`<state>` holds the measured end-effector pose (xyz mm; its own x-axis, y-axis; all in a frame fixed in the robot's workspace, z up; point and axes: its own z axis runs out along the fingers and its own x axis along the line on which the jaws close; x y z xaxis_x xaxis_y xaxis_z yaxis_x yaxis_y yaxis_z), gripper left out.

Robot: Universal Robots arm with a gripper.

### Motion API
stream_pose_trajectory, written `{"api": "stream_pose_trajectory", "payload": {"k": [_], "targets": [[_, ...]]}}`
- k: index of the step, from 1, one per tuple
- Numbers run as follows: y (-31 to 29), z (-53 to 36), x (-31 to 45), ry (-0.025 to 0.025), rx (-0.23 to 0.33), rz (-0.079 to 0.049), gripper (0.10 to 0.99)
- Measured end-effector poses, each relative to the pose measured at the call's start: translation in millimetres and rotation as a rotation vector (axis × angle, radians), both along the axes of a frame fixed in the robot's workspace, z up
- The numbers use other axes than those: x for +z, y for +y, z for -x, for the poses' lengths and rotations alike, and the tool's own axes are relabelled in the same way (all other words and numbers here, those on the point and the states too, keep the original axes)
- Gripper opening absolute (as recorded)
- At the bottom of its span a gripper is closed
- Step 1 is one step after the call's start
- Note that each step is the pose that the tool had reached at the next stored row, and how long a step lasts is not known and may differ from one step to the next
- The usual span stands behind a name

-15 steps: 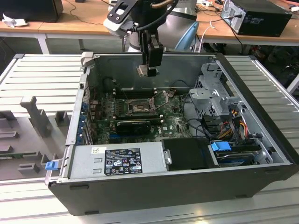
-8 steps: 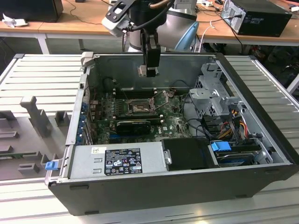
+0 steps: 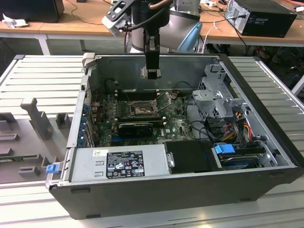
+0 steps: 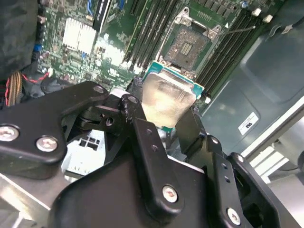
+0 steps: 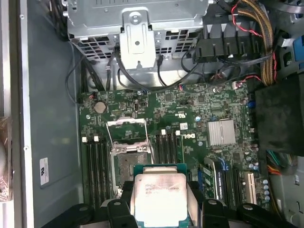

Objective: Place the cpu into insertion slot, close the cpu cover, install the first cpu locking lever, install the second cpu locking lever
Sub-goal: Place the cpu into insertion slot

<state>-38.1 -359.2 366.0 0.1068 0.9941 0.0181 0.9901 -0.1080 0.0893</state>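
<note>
My gripper (image 3: 151,73) hangs above the open computer case, shut on the cpu (image 5: 160,194), a flat square chip with a silvery face and a green rim. Black fingers (image 5: 196,199) press on two opposite edges of the cpu (image 4: 167,99). On the green motherboard (image 5: 190,109) below, the insertion slot (image 5: 129,165) lies uncovered, with its dark centre showing. The cpu cover (image 5: 127,129), a thin silvery frame, stands tilted up at one edge of the slot. In the exterior view the insertion slot (image 3: 142,110) sits below the gripper and a little toward the viewer.
Black memory slots (image 5: 95,166) flank the socket on both sides. A finned heatsink (image 5: 221,132), a drive cage (image 3: 216,95), cable bundles (image 5: 256,28) and the power supply (image 3: 121,164) crowd the case. Case walls (image 3: 266,109) ring the board.
</note>
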Motion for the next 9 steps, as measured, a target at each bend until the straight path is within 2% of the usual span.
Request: {"api": "stream_pose_trajectory", "payload": {"k": [4,9], "targets": [[0.0,0.2,-9.2,-0.0002,0.0,0.0,0.525],[0.0,1.1,-19.5,-0.0002,0.067,0.0,0.525]]}}
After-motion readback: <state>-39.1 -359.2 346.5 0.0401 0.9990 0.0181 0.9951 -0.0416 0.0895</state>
